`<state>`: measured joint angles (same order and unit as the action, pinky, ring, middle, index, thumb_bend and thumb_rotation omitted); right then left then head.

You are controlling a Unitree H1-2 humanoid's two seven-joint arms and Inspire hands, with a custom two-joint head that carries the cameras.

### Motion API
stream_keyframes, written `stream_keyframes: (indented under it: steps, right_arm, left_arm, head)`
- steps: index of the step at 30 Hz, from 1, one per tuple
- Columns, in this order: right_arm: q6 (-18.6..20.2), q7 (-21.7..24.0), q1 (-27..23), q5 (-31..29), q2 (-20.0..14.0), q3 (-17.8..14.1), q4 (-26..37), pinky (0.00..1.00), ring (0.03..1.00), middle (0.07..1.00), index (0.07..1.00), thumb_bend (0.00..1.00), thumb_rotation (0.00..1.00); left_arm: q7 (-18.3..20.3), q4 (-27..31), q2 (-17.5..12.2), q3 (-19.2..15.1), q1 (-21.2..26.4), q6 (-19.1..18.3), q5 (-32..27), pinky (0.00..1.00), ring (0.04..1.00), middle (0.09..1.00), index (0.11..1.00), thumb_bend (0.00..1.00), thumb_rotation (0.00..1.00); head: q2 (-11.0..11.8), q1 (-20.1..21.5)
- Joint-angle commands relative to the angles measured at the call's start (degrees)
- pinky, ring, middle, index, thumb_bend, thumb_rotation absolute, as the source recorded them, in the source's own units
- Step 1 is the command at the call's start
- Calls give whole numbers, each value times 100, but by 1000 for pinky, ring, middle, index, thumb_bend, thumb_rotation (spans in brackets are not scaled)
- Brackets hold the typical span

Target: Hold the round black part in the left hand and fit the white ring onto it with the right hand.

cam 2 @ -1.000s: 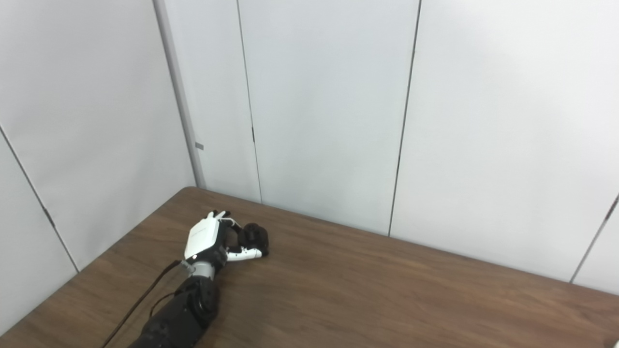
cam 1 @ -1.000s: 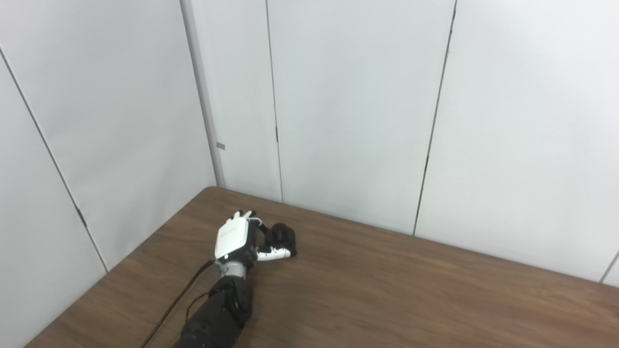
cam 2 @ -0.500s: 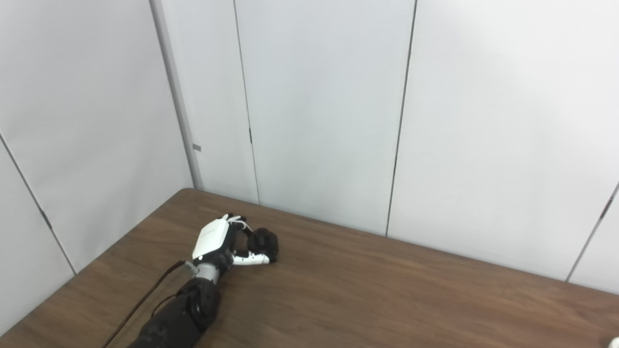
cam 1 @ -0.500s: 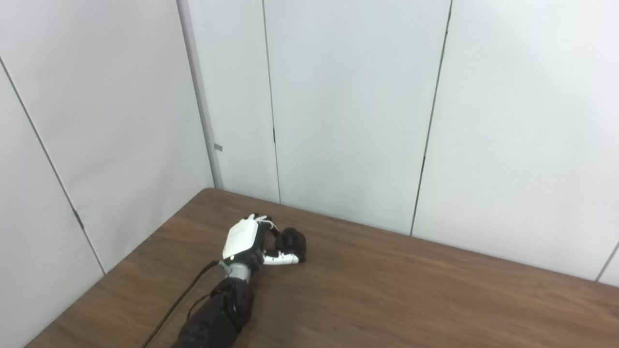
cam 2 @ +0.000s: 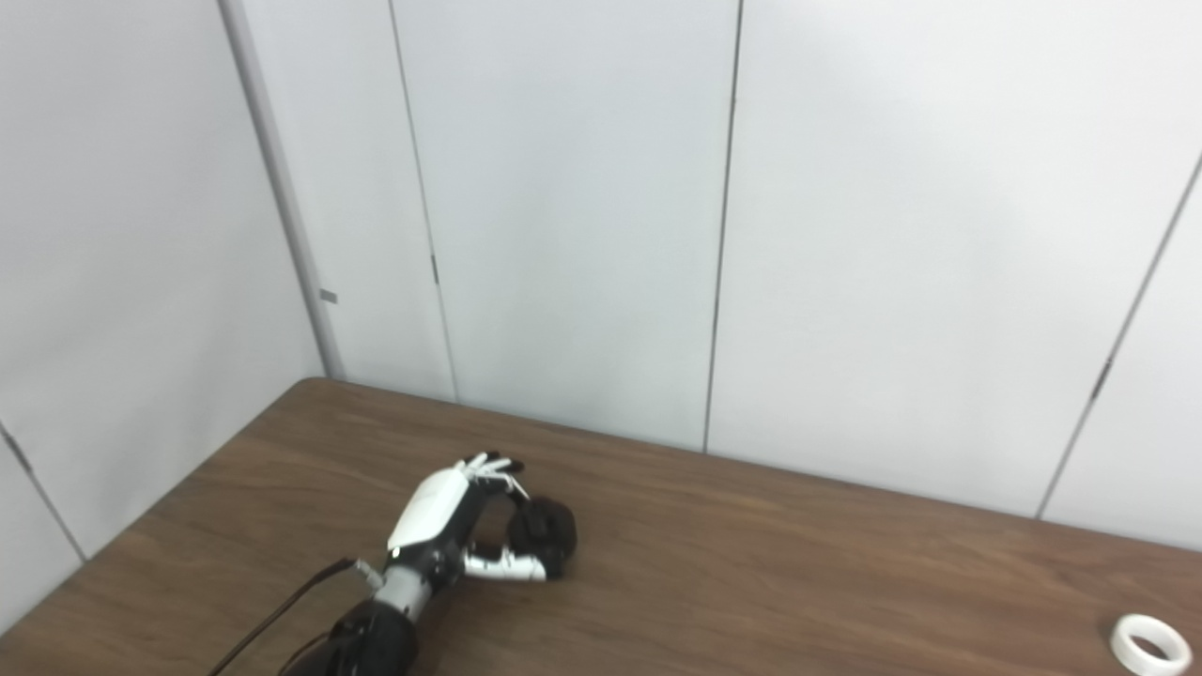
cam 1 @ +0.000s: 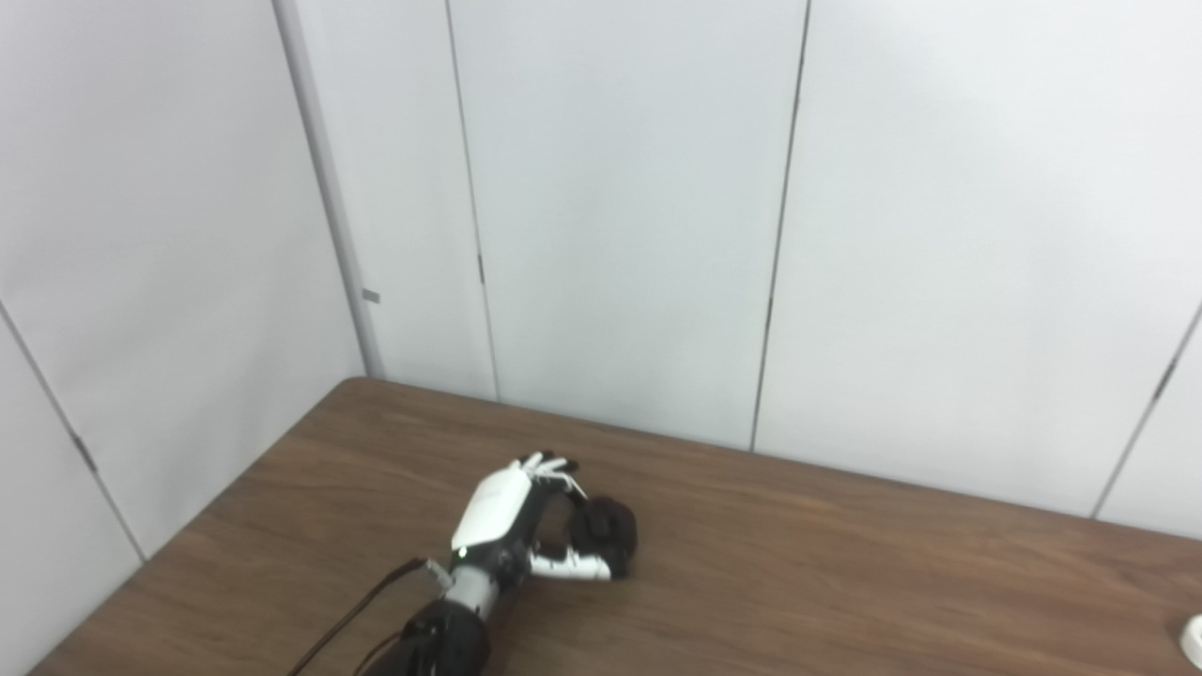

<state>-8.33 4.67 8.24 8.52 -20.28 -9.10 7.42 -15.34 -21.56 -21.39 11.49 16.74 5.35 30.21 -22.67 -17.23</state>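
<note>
My left hand is moving over the brown table, near its far left corner. Its fingers and thumb are curled around the round black part, which is held just right of the palm. In the right eye view the same hand and black part appear. The white ring lies flat on the table far to the right, close to the front; only its edge shows in the left eye view. My right hand is out of both views.
Grey-white wall panels close off the table at the back and on the left. A dark cable runs along my left forearm. A wide stretch of tabletop lies between the black part and the ring.
The camera has swung to the right, so the table and walls slid left and the white ring came into view. My left hand keeps its hold on the black part.
</note>
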Motion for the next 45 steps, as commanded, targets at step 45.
stream_keyframes:
  steps: [45]
  right_arm:
    - [2620, 1216, -3301, 2689, -1990, 1175, -591, 881, 1000, 1000, 782, 928, 267]
  left_arm:
    - [1366, 2046, -203, 368, -1540, 1004, 705, 1000, 957, 836, 481, 517, 40]
  head:
    - [-368, 3290]
